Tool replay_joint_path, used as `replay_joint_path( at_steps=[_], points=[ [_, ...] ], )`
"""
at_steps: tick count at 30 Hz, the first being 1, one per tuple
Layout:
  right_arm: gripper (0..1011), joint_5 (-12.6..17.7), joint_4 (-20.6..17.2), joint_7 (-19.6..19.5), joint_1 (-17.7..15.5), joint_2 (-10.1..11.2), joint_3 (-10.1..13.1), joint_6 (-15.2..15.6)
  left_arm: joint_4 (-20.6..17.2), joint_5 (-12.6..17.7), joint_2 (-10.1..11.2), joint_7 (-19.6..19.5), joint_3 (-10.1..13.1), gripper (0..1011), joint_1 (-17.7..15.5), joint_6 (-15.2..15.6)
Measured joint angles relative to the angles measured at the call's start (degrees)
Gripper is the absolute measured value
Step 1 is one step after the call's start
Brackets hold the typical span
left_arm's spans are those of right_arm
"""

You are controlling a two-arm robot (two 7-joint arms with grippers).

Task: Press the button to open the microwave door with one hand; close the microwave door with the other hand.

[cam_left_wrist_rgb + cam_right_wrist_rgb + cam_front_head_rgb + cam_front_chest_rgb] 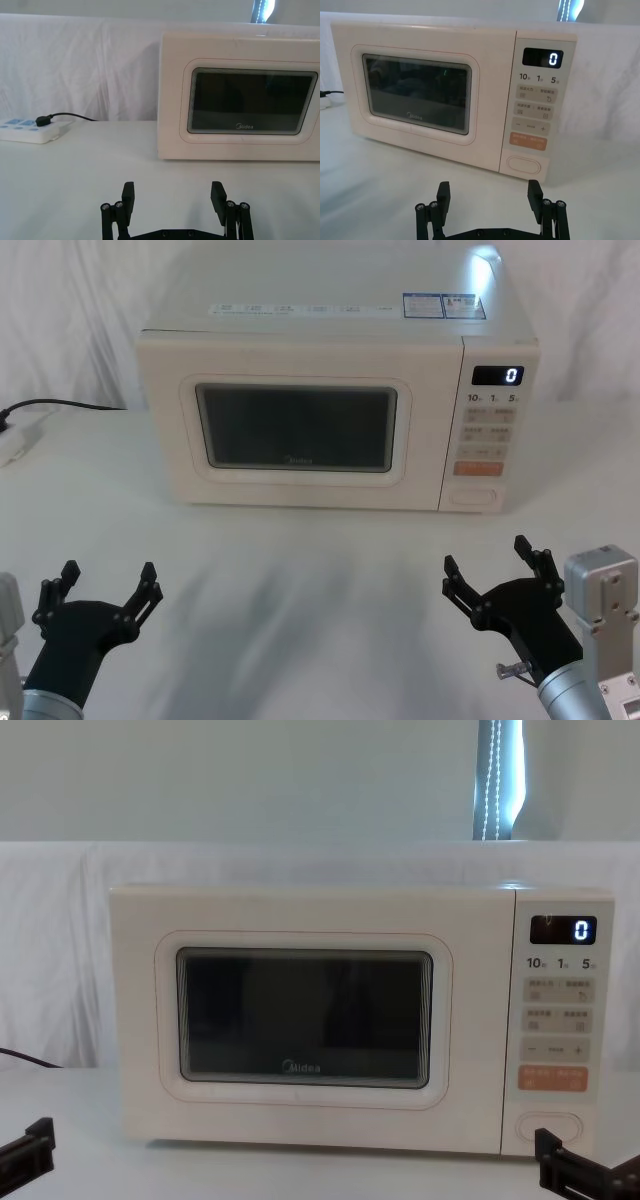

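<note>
Microwave (330,400) on the white table (300,620), facing forward, display reading 0. Door (296,428) shut flush with the body, dark window in its middle. Button (472,497) at the bottom of the control panel on the right, just under the orange key (477,468), untouched. Right gripper (490,565) low over the table in front of the panel, well apart from it, fingers spread wide, nothing between them. Left gripper (108,583) near the table's front left, fingers likewise apart and holding nothing. Power strip (30,129) far to the left.
</note>
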Motion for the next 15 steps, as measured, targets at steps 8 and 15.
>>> replay_joint_path(
  at_steps=[8, 15],
  points=[
    [966, 0.0, 0.0, 0.0, 0.0, 0.0, 0.0, 0.0, 0.0, 0.0, 0.0, 0.0, 0.0, 1001, 0.0, 0.0],
    [807, 0.0, 0.0, 0.0, 0.0, 0.0, 0.0, 0.0, 0.0, 0.0, 0.0, 0.0, 0.0, 1001, 0.0, 0.0]
  ],
)
